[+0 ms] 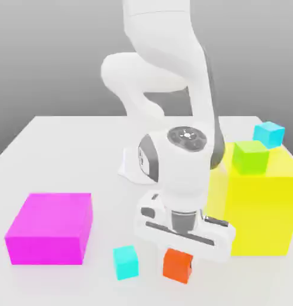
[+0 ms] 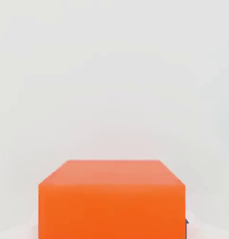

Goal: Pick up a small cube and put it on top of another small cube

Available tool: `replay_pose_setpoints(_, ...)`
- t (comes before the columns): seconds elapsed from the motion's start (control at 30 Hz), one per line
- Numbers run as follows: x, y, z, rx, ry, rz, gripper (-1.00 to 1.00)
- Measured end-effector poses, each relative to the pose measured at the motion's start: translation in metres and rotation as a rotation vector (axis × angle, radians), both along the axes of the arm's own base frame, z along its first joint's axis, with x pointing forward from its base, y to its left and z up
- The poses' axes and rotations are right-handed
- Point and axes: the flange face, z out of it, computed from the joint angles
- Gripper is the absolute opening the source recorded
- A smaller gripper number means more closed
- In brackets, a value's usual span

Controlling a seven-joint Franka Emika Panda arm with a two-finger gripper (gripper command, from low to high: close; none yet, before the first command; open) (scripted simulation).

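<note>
The orange cube (image 1: 177, 266) is gripped snugly by the claw (image 1: 178, 265), well apart from the worktop's (image 1: 113, 209) far edge. The green cube (image 1: 250, 158) is carried at the yellow block's (image 1: 256, 212) near top edge.

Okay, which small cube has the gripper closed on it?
The orange-red cube, between the gripper's fingers; the two cyan cubes and the green one sit apart.
</note>
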Motion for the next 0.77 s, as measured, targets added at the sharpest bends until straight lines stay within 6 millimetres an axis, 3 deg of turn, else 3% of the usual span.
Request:
replay_pose_setpoints(0.23,-0.001,-0.002,0.054,-0.004,0.002,-0.003,-1.0)
replay_pose_setpoints(0.43,-0.001,-0.108,0.096,-0.012,0.007,-0.259,-1.0)
replay_pose_setpoints(0.5,-0.002,-0.122,0.093,-0.006,0.004,-0.295,-1.0)
replay_pose_setpoints(0.63,-0.002,-0.117,0.055,-0.005,0.003,-0.284,-1.0)
replay_pose_setpoints(0.67,-0.002,-0.116,0.046,-0.004,0.003,-0.282,1.0)
replay_pose_setpoints(0.77,-0.002,-0.116,0.046,-0.004,0.003,-0.282,1.0)
